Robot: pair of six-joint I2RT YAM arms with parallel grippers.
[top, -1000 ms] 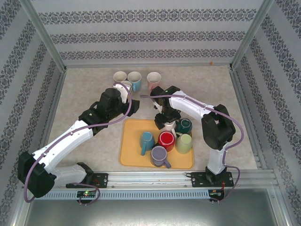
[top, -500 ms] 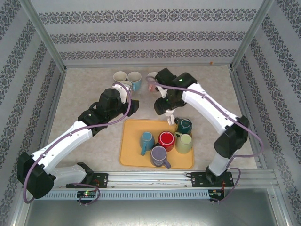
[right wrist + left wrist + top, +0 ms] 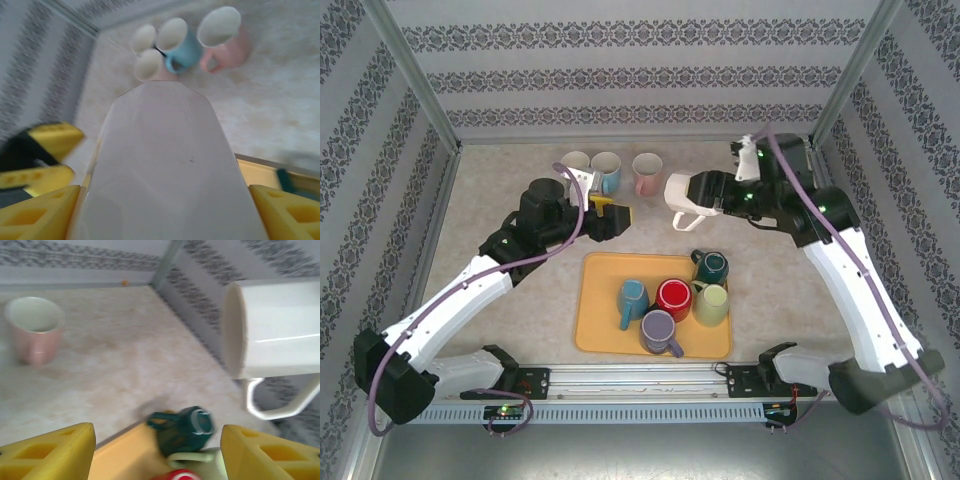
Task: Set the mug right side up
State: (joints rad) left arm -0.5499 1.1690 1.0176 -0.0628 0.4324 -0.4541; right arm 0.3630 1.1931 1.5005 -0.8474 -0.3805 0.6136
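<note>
Right gripper point(image 3: 710, 193), pinching the white mug point(image 3: 684, 190) sideways, has lifted it off the tray point(image 3: 600, 330) rightward; left gripper point(image 3: 611, 215) spread, empty

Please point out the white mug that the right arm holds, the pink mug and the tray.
white mug point(image 3: 680, 188), top view, on its side wall.
pink mug point(image 3: 31, 340), left wrist view, on its outer wall.
tray point(image 3: 601, 310), top view, on its bare left part.

The speckled beige table point(image 3: 505, 165) carries a yellow tray point(image 3: 600, 310) just on the near side of the left fingers point(image 3: 604, 206) — and beyond them stand two cream mugs point(image 3: 575, 162), a blue mug point(image 3: 608, 170) and a pink mug point(image 3: 646, 172), all upright.
</note>
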